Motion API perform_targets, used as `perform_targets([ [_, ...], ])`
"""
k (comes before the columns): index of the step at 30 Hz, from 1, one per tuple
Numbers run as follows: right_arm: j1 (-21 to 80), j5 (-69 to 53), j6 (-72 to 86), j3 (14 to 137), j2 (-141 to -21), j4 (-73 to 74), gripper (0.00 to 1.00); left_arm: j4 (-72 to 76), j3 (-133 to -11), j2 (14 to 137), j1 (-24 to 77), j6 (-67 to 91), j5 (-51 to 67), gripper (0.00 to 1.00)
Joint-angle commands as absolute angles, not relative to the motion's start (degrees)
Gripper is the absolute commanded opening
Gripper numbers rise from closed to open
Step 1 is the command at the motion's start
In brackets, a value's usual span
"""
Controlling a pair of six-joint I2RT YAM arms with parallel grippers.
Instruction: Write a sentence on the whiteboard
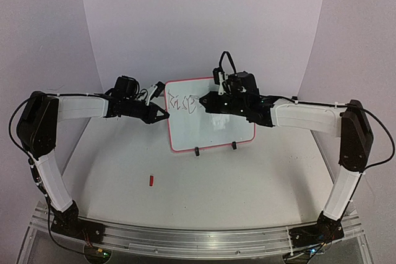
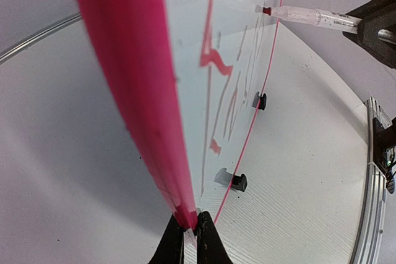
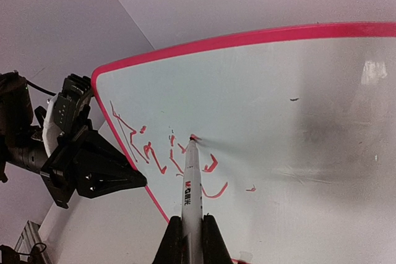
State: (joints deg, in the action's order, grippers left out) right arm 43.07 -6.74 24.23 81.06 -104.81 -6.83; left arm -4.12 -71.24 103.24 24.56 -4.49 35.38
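At centre frame in the top view, the whiteboard stands upright on 2 black feet on the table. The left gripper is clamped on its left edge. The right gripper grips a marker, whose tip touches the board. The sentence, a few red strokes, sits in the board's upper left.

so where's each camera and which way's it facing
top external: high behind the robot, looking down; left gripper and right gripper flank the whiteboard
left wrist: along the whiteboard's edge, which the left gripper clamps
right wrist: faces the whiteboard; right gripper holds the marker at red writing
shared: wrist views both show the marker
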Motion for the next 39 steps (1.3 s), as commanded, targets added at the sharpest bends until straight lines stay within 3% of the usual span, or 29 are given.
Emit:
perform_targets([
  [1,43.18,-3.89,23.88,82.00,-105.13,-7.82,0.00,-5.10,-71.72,102.30,24.45,-7.21,31.16,0.00],
  [22,43.15,-1.78,23.94,76.91,-101.69,-7.29,0.00,-5.10,-71.54,102.14,24.46,-7.25,31.09,0.00],
  [29,43.20,-8.30,22.80,77.56,-100.95,-8.75,0.00,-5.02,-71.63,102.13,24.44,-6.95,31.25,0.00],
  [35,43.15,-13.81,22.64,76.80,-97.38,-9.76,0.00,-3.95,-71.00,101.54,24.43,-5.87,31.48,0.17],
  [39,43.18,-11.75,22.09,74.58,-93.99,-7.92,0.00,-3.31,-70.44,101.00,24.49,-5.46,31.13,0.38],
])
